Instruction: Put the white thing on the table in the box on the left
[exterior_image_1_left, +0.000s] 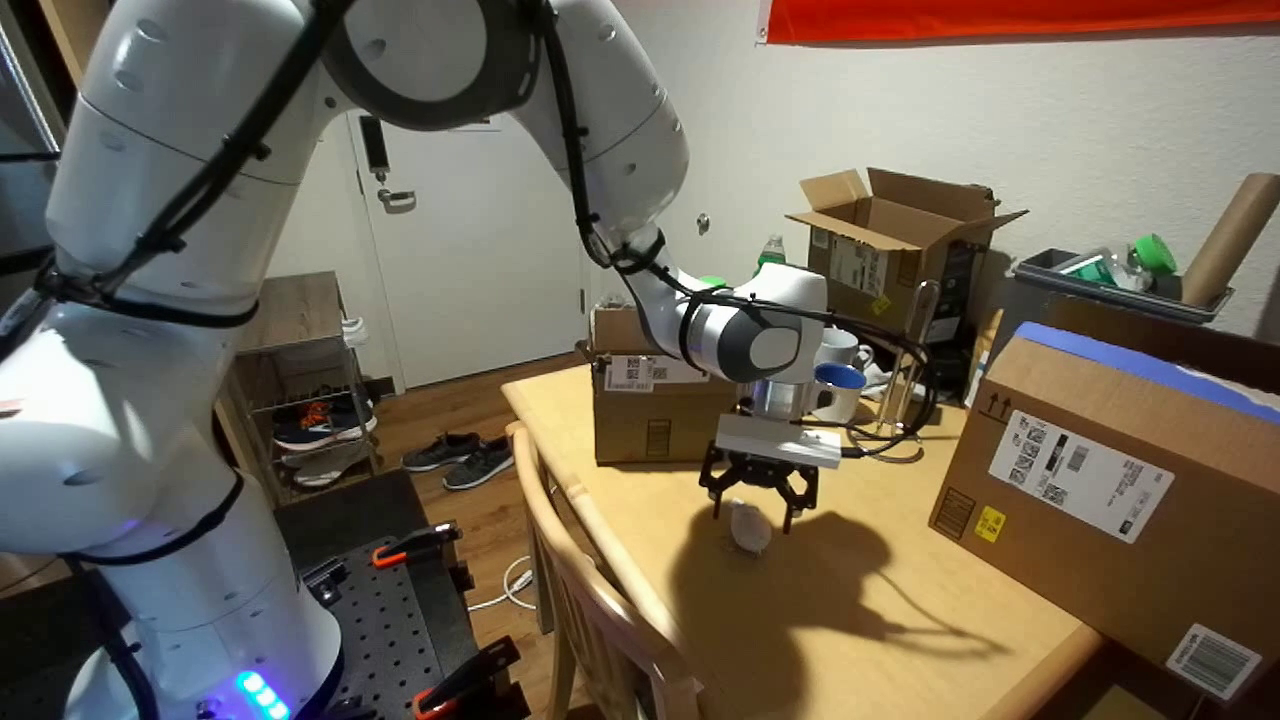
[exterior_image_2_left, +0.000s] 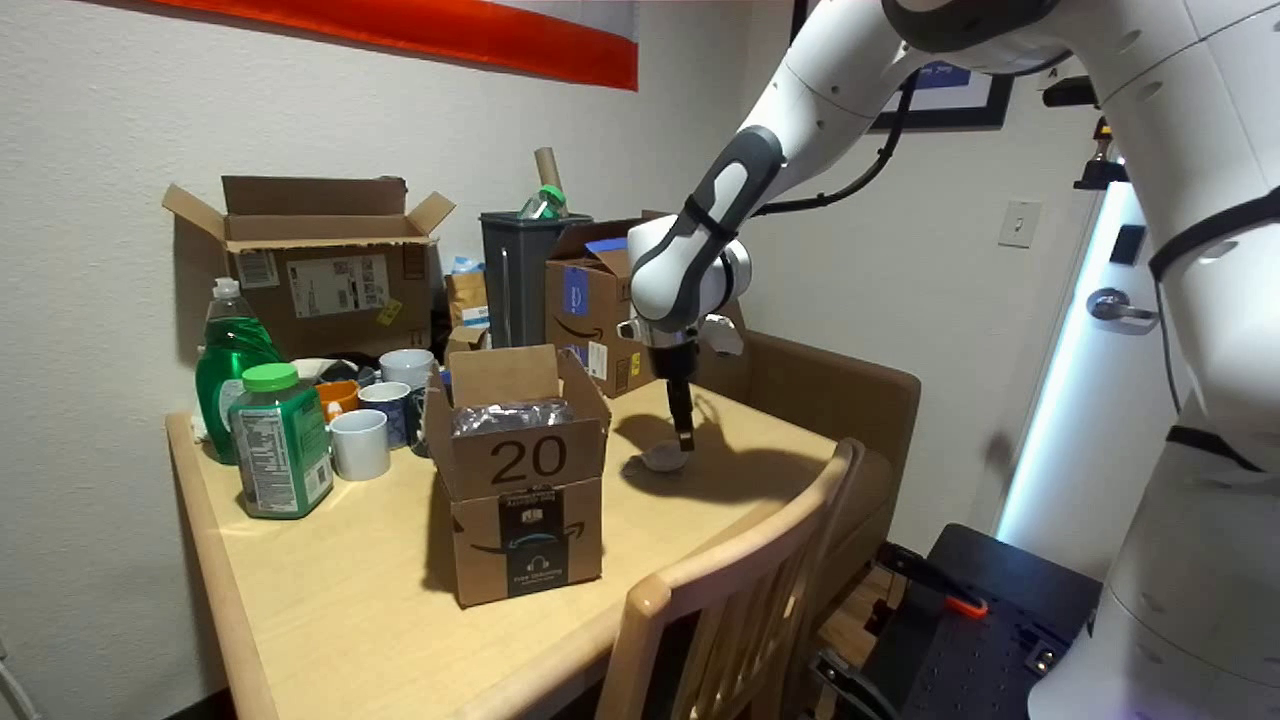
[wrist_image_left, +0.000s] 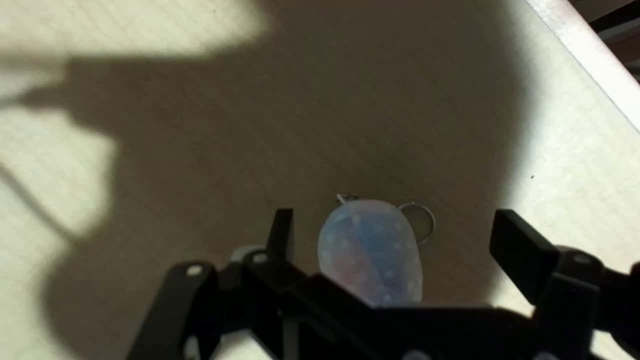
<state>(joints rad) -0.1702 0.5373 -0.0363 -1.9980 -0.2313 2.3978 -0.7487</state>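
Note:
The white thing (exterior_image_1_left: 750, 527) is a small rounded lump lying on the tan table (exterior_image_1_left: 640, 510). It also shows in an exterior view (exterior_image_2_left: 663, 457). In the wrist view the white thing (wrist_image_left: 370, 250) has blue and pink tints and a thin metal ring beside it; its lower part is hidden by the gripper. My gripper (wrist_image_left: 392, 220) is open, pointing down, with the lump between its fingers in that view, nearer the left finger. The gripper (exterior_image_1_left: 753, 512) is low over the table. The small brown box (exterior_image_1_left: 650, 425) stands open, with something silvery inside in an exterior view (exterior_image_2_left: 525, 545).
A big labelled box (exterior_image_1_left: 1085, 470) stands across the table. A taller box with raised flaps (exterior_image_2_left: 340, 285) is at the wall. Mugs (exterior_image_2_left: 360, 445), a green-lidded jar (exterior_image_2_left: 280, 445) and a soap bottle (exterior_image_2_left: 232, 350) stand near the small box. A chair (exterior_image_2_left: 740, 590) is at the table's edge.

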